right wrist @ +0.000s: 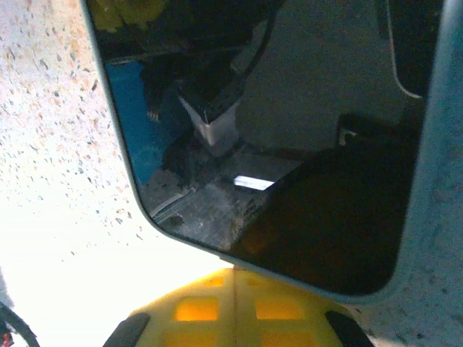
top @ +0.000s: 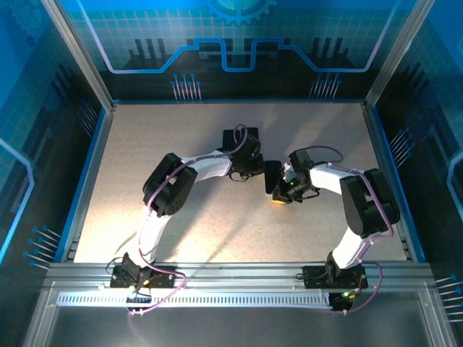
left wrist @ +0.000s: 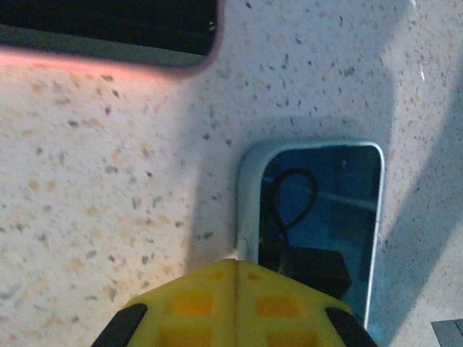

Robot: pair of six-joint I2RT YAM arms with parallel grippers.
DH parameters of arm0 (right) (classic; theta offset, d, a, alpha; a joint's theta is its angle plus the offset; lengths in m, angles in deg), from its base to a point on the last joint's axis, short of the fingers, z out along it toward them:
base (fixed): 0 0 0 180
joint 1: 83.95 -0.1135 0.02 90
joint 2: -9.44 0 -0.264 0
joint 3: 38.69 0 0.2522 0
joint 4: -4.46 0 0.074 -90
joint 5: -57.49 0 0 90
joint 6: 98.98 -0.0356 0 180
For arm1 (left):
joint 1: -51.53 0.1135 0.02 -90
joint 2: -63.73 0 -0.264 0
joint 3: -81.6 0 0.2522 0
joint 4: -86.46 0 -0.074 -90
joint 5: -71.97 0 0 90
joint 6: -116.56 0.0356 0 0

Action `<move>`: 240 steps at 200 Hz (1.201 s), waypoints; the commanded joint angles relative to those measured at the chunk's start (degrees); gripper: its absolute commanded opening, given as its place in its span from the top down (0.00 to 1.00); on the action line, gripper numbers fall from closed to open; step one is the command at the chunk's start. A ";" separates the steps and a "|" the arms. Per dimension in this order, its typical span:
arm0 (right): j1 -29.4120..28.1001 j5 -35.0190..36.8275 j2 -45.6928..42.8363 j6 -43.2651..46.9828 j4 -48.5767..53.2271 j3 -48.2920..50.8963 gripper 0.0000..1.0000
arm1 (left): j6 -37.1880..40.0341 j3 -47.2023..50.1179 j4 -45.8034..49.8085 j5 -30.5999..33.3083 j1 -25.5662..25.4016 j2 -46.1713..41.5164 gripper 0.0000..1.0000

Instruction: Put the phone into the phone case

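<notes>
While left claw [left wrist: 235, 289] and right claw [right wrist: 233, 293] sit closed, empty, phone [left wrist: 322, 217] flat at both tips

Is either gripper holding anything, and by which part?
Nothing held: left gripper and right gripper are both shut empty, pads together, at the phone's edge.

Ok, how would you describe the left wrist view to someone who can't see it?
A phone with a pale blue rim lies screen-up on a speckled table, its glass full of blue reflections. The left end effector, yellow and shut, pokes in from the bottom edge at the phone's left long edge; a dark, pink-edged slab crosses the top left.
</notes>
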 commanded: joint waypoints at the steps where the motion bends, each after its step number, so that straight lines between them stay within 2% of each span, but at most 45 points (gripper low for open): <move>1: 2.07 4.38 3.83 -0.63 -10.33 -3.83 1.00 | 0.55 -1.69 1.32 -0.02 0.90 1.64 0.94; 68: 3.56 4.02 7.77 -1.07 -10.34 -9.62 1.00 | 0.21 -0.17 0.13 -0.43 2.05 -1.43 0.94; 167: 4.25 4.21 10.31 -2.13 -11.77 -11.70 1.00 | -0.35 8.31 -2.73 -1.56 2.45 -11.07 0.93; 240: 4.87 3.79 8.62 -1.87 -11.14 -9.88 1.00 | 0.15 2.43 0.86 -0.28 2.45 -4.58 0.93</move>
